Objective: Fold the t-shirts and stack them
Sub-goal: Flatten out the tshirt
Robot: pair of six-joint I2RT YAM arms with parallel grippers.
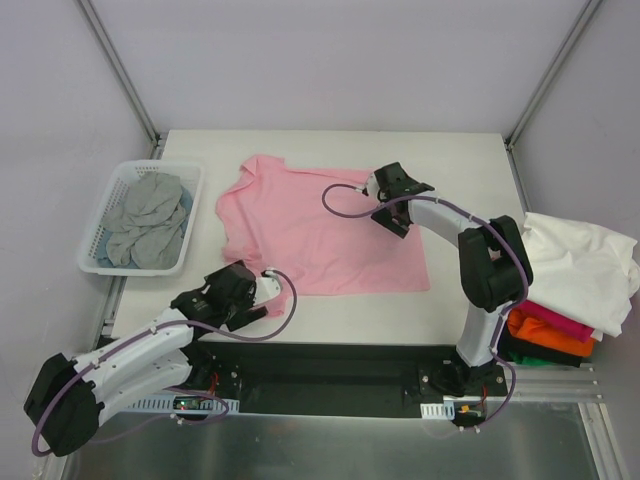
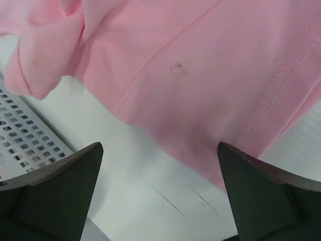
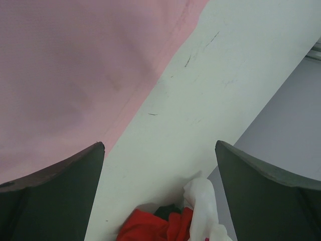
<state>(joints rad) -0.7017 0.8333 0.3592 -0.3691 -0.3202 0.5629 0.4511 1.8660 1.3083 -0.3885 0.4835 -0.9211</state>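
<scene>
A light pink t-shirt (image 1: pixel 310 235) lies spread flat in the middle of the white table. My left gripper (image 1: pixel 252 288) is open and empty at its near left corner; in the left wrist view (image 2: pixel 160 165) the pink hem (image 2: pixel 200 65) lies just ahead of the jaws. My right gripper (image 1: pixel 395 200) is open and empty over the shirt's far right edge; in the right wrist view (image 3: pixel 159 165) the pink cloth (image 3: pixel 75 65) is at the left. A grey t-shirt (image 1: pixel 150 220) lies crumpled in the basket. White (image 1: pixel 575 265), magenta (image 1: pixel 550 318) and orange (image 1: pixel 550 340) shirts are stacked at the right.
A white lattice basket (image 1: pixel 100 255) stands at the table's left edge, and its wall shows in the left wrist view (image 2: pixel 25 140). Red cloth (image 3: pixel 150 226) and white cloth (image 3: pixel 203 211) of the right pile show in the right wrist view. Metal frame posts stand at the back corners.
</scene>
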